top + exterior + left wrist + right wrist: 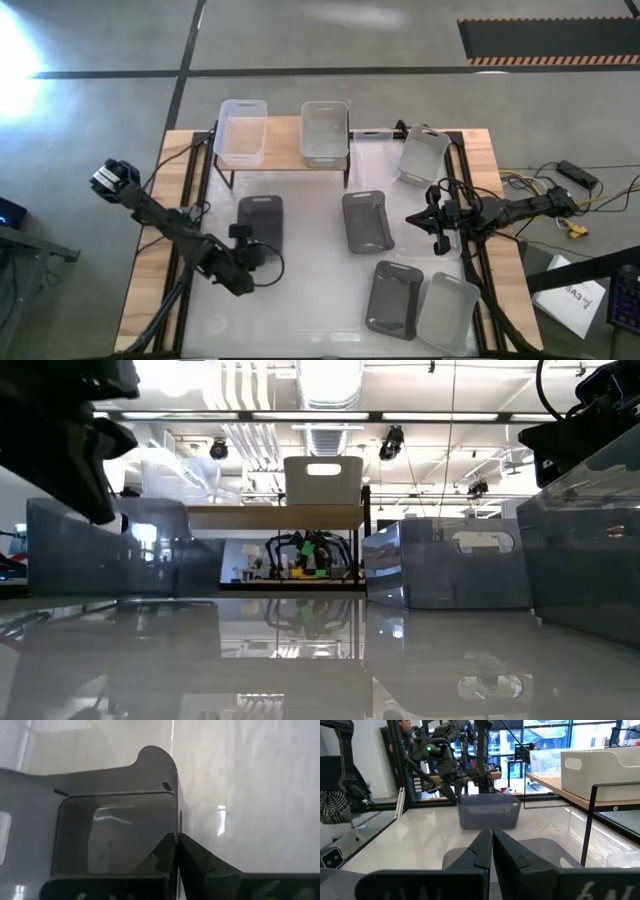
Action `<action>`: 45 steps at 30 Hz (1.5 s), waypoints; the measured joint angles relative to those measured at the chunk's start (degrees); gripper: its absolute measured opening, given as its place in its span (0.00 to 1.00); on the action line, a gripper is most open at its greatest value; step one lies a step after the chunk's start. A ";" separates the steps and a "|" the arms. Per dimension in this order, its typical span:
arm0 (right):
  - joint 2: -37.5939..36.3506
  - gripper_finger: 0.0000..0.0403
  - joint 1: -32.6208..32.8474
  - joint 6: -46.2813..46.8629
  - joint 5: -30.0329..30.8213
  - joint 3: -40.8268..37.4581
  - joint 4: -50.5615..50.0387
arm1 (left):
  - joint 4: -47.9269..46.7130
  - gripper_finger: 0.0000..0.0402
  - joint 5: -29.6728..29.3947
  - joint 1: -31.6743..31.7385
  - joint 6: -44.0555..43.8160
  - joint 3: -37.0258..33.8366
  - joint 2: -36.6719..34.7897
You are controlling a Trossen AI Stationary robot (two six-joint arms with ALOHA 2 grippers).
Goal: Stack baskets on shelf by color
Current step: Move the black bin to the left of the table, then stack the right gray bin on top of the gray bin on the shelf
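Nearest bin: dark grey rounded plastic basket [261,221], long axis front-to-back, just ahead of left gripper [247,252].
Left gripper: clenched on the basket's wall.
Right gripper [433,221]: clenched, empty, farther off.
Nearer arm: left.

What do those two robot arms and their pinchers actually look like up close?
Both arms are dark, nearly black, built of slim jointed segments with thin black cables trailing along them. The left gripper and right gripper each end in two flat, angular black fingers. The left arm's base carries a pale, boxy part.
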 joint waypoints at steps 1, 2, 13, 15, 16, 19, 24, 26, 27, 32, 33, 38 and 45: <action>0.00 0.02 -0.01 0.00 -0.02 0.00 0.00 | -0.03 0.00 0.00 0.33 0.75 -0.49 -0.03; 0.00 0.02 0.00 0.00 -0.01 0.00 0.00 | -0.09 0.00 0.00 0.66 1.04 -0.94 -0.03; 0.00 0.02 0.00 0.00 0.00 0.00 0.00 | -0.74 0.04 0.86 2.07 2.51 -1.33 -0.03; 0.00 0.02 0.00 0.00 -0.02 0.00 0.00 | -1.09 0.10 1.27 2.07 2.48 -1.33 -0.06; 0.00 0.02 0.00 0.00 -0.02 -0.01 0.00 | -1.24 0.13 1.56 2.07 2.44 -1.35 -0.28; 0.00 0.02 0.00 0.00 -0.02 -0.01 0.00 | -2.63 0.23 2.83 2.07 2.27 -0.61 -1.68; 0.00 0.02 -0.02 0.00 -0.02 0.00 0.00 | -3.82 0.36 4.79 2.05 -1.72 3.20 -5.62; 0.00 0.02 0.00 0.00 -0.02 -0.01 0.00 | -2.90 0.37 4.51 2.03 -5.30 4.94 -7.04; 0.00 0.02 0.00 0.00 0.00 0.00 0.00 | -1.36 0.37 3.59 1.87 -6.16 5.44 -7.46; 0.00 0.02 0.00 0.00 0.00 0.00 0.00 | 22.49 0.36 -4.20 -0.35 5.48 4.16 -6.81; 0.00 0.02 0.00 0.00 -0.02 -0.02 0.00 | 29.57 0.36 -4.85 -0.82 9.88 3.40 -5.92; 0.00 0.02 -0.01 -0.12 1.49 -0.01 0.65 | 62.94 0.36 -5.22 -2.97 29.65 0.99 2.82; 0.00 0.02 -0.02 11.45 2.71 -0.01 2.24 | 86.33 0.36 -5.14 -3.89 38.24 1.11 18.58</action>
